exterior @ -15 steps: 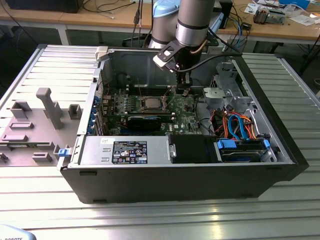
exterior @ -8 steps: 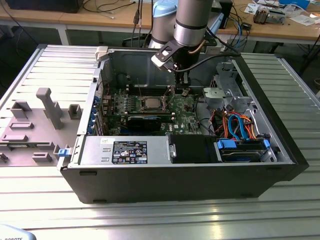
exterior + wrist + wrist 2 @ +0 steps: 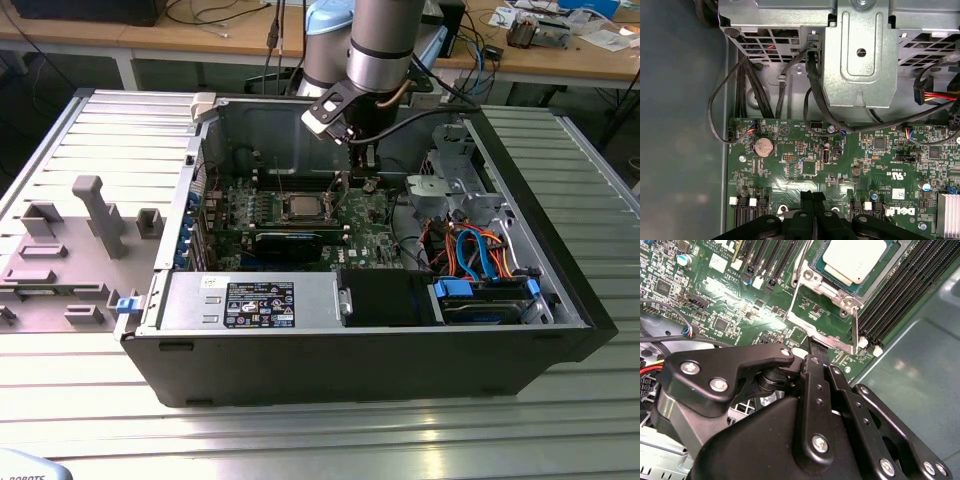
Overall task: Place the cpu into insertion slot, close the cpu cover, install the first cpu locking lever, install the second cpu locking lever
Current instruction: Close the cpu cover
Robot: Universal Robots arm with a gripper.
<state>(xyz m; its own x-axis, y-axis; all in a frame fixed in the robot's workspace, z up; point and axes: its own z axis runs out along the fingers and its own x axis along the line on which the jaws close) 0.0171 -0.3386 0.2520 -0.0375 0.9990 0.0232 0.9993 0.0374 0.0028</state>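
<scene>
The gripper (image 3: 813, 346) has its black fingers (image 3: 807, 199) drawn together with no gap to see in both wrist views, and nothing shows between them. In the second wrist view its tips stand just beside a bright metal bracket (image 3: 822, 329) at the socket's edge; I cannot tell whether they touch it. In the exterior view the gripper (image 3: 367, 180) hangs under the grey arm (image 3: 385, 45), low over the green motherboard (image 3: 372, 215).

Just beside the tips lies the cpu (image 3: 856, 257), a flat square chip with a dull pale silver top. It is seated in the insertion slot (image 3: 283, 208). The cpu cover (image 3: 832, 290), a thin silver frame, stands open beside the chip, whose top lies bare. Long black memory slots (image 3: 900, 295) run along one side of the socket.

Further out on the board sit a round coin cell (image 3: 763, 146) and black cables (image 3: 815, 100) that lead under a grey metal drive cage (image 3: 855, 55).

The board lies inside an open black computer case (image 3: 350, 370) with a labelled power supply (image 3: 260, 300) and blue and orange cables (image 3: 480, 250). The case rests on a ribbed, shiny metal counter (image 3: 300, 440). A grey fixture (image 3: 70, 250) with upright blocks stands on it at the exterior view's left. Behind runs a wooden counter (image 3: 560, 60) strewn with wires and small parts.
</scene>
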